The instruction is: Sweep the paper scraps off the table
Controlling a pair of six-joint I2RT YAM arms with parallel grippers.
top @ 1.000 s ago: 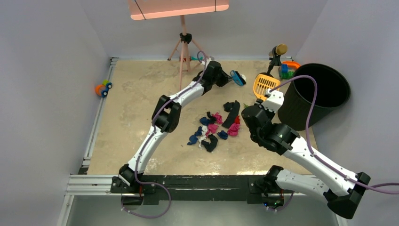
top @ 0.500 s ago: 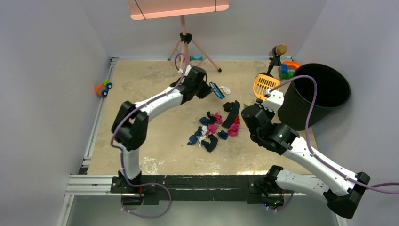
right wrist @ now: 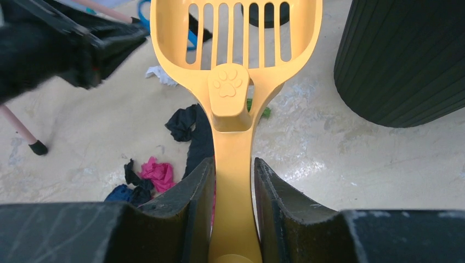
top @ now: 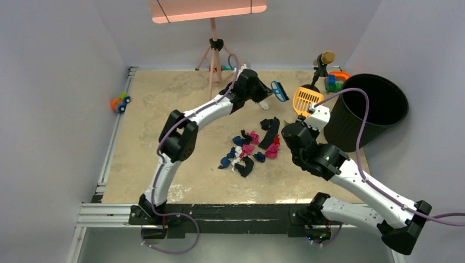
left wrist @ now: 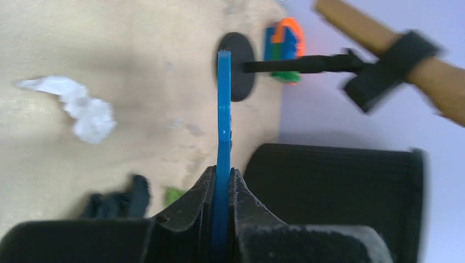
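The left gripper [top: 267, 91] is clenched on the thin blue brush [top: 279, 91], which stands edge-on between its fingers in the wrist view, over the far part of the table [top: 159, 126]; I cannot tell if the brush touches the surface. The right gripper [top: 306, 117] grasps the handle of the yellow dustpan [top: 307, 100], whose slotted blade points far, just left of the black bin [top: 378, 109]. Most paper scraps [top: 249, 148] lie in a loose pile near the middle of the table, between the two arms. One white scrap [top: 264, 103] lies apart, on the far side of the pile, near the brush. A small green scrap [right wrist: 264, 113] lies beside the dustpan handle.
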